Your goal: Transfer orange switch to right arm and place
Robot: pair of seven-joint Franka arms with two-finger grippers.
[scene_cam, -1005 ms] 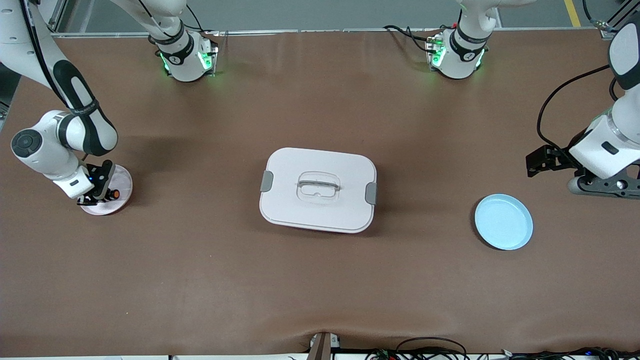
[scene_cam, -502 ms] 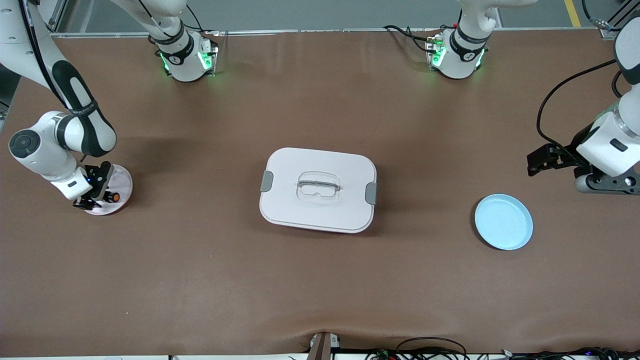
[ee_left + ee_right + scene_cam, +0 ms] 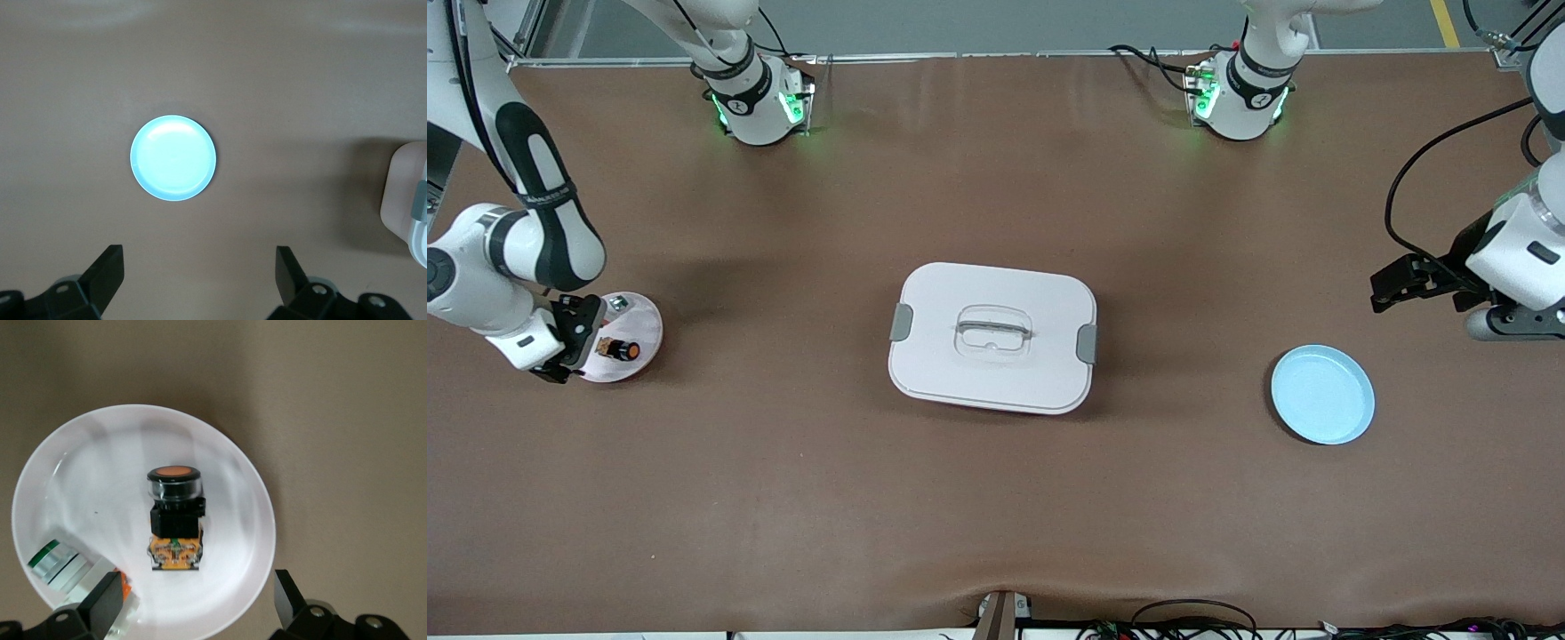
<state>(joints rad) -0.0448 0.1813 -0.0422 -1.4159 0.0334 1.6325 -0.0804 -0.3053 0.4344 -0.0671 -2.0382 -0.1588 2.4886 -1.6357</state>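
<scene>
The orange switch (image 3: 620, 349) (image 3: 175, 513) lies on its side on the white plate (image 3: 647, 322) (image 3: 227, 520) at the right arm's end of the table, a stubby black body with an orange button face. My right gripper (image 3: 572, 343) (image 3: 197, 597) hangs open just above the plate's rim, beside the switch and not touching it. At the left arm's end, the left gripper (image 3: 1398, 288) (image 3: 200, 277) is open and empty above bare table, close to the blue plate (image 3: 1322, 394) (image 3: 173, 157).
A silvery part with green and orange (image 3: 60, 565) (image 3: 615, 304) also lies on the white plate. A white lidded box (image 3: 992, 336) (image 3: 404, 200) with grey clips sits mid-table. Both arm bases stand along the table edge farthest from the front camera.
The right gripper opened, left the orange switch on the white plate and drew back toward its end of the table. The left gripper stayed almost still.
</scene>
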